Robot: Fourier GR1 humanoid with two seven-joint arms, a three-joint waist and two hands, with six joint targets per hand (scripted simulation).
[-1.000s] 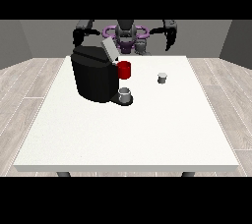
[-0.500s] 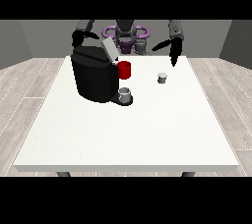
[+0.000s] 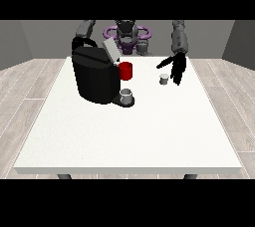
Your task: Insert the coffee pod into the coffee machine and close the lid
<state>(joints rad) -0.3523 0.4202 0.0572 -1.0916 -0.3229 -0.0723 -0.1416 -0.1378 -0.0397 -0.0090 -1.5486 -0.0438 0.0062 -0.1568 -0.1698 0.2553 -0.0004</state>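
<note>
A large white table (image 3: 124,136) with a smooth matte top fills most of the front view, standing on a pale wood-plank floor (image 3: 27,91). The robot (image 3: 127,34) sits at the table's 12 o'clock edge, its dark torso ringed by purple fittings.

A bulky black coffee machine (image 3: 94,76) with rounded, matte sides stands at about 10 o'clock from the table's middle. Its flat grey lid (image 3: 110,51) is tilted up and open at the top. A glossy red cylindrical part (image 3: 126,70) sticks out from the machine's front, and a small grey cup (image 3: 127,95) stands on the drip base just beneath it, at the machine's 4 o'clock.

The coffee pod (image 3: 164,78), a small pale grey cylinder, stands upright on the bare table at roughly 3 o'clock from the machine, well apart from it.

The hand at the view's right (image 3: 177,67) hangs from a dark segmented arm, just beside the pod at the pod's 2 o'clock. Its black fingers point down, straight and spread apart, with the thumb stretched out toward the pod; it holds nothing, and whether it touches the pod cannot be told.

The hand at the view's left is partly hidden behind the machine; only its black upper part and thumb show above, so its state cannot be told.
</note>
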